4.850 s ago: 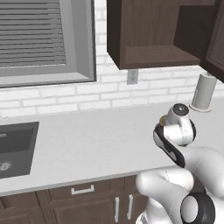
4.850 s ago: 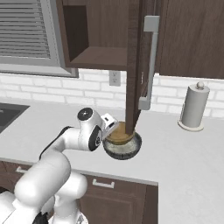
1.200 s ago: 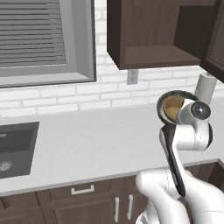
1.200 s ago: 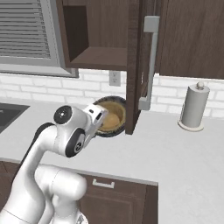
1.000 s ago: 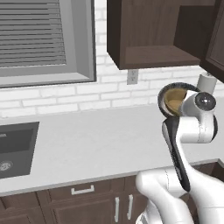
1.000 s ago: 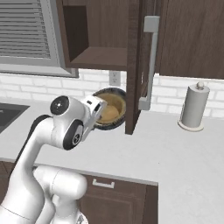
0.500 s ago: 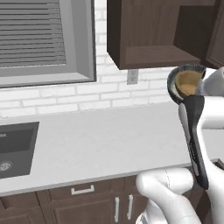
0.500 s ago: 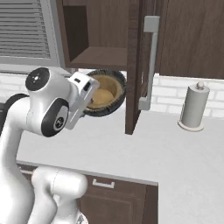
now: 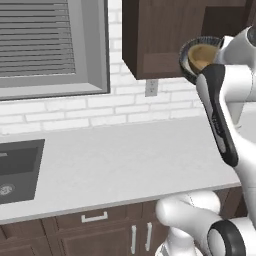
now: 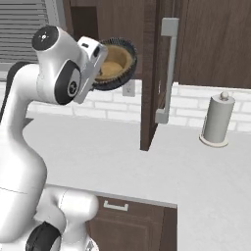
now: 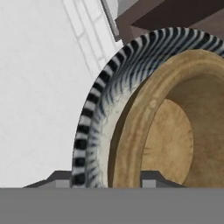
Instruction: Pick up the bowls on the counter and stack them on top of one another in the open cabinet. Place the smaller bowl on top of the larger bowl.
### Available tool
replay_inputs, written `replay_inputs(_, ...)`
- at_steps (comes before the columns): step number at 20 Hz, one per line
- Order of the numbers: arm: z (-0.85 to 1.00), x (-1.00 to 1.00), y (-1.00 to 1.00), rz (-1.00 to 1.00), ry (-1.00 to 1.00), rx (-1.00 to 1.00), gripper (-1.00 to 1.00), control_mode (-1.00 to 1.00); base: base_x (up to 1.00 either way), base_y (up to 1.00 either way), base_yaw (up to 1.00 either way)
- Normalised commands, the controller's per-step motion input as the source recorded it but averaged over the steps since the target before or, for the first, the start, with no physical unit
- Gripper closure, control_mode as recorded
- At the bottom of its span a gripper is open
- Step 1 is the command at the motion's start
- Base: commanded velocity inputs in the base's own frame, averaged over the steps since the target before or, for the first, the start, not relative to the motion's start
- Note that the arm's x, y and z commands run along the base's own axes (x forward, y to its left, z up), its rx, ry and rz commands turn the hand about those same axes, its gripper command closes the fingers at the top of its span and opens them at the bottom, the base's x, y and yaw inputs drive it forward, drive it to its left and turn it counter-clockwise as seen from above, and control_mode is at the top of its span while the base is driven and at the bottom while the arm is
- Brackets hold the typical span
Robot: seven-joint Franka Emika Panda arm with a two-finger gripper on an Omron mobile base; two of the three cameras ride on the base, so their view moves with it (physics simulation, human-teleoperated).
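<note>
The smaller bowl (image 9: 201,56) (image 10: 111,66) (image 11: 171,139), tan wood, sits nested inside the larger bowl (image 9: 185,54) (image 10: 126,73) (image 11: 93,127), whose dark rim is striped. Both are tipped on edge in the air. My gripper (image 10: 97,64) (image 11: 105,179) is shut on their walls, one fingertip (image 11: 60,177) outside the larger bowl and the other inside the smaller one. The pair hangs high above the counter (image 9: 125,160) (image 10: 147,166), just in front of the dark brown cabinet (image 9: 150,40) (image 10: 112,19) at the level of its open front.
The cabinet's open door (image 10: 149,73) with a silver handle (image 10: 166,73) stands out just right of the bowls. A paper towel roll (image 10: 215,120) stands at the back right. A sink (image 9: 17,167) lies far left, under a window (image 9: 40,45).
The arm has lifted the nested bowls from just under the cabinet up to the height of its open front, tipping them further on edge.
</note>
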Motion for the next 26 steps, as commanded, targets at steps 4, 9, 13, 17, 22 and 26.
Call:
replay_inputs(4,-0.17,1.0,0.0,0.14,0.0,-0.05,1.0,-1.0,0.0,0.0,0.0)
replay_inputs(9,-0.14,1.0,0.0,0.05,-0.02,-0.17,1.0,-1.0,0.0,0.0,0.0)
replay_inputs(13,0.0,1.0,-0.05,0.0,-0.08,-0.16,1.0,-1.0,0.0,0.0,0.0)
replay_inputs(17,0.0,0.97,-0.2,0.0,-0.04,-0.09,-1.0,-1.0,0.0,0.0,0.0)
replay_inputs(22,0.0,0.42,-0.3,0.0,-0.02,-0.01,-1.0,-1.0,0.0,0.0,0.0)
replay_inputs(26,0.0,-0.62,-0.07,0.0,-0.04,0.0,-1.0,-1.0,0.0,0.0,0.0)
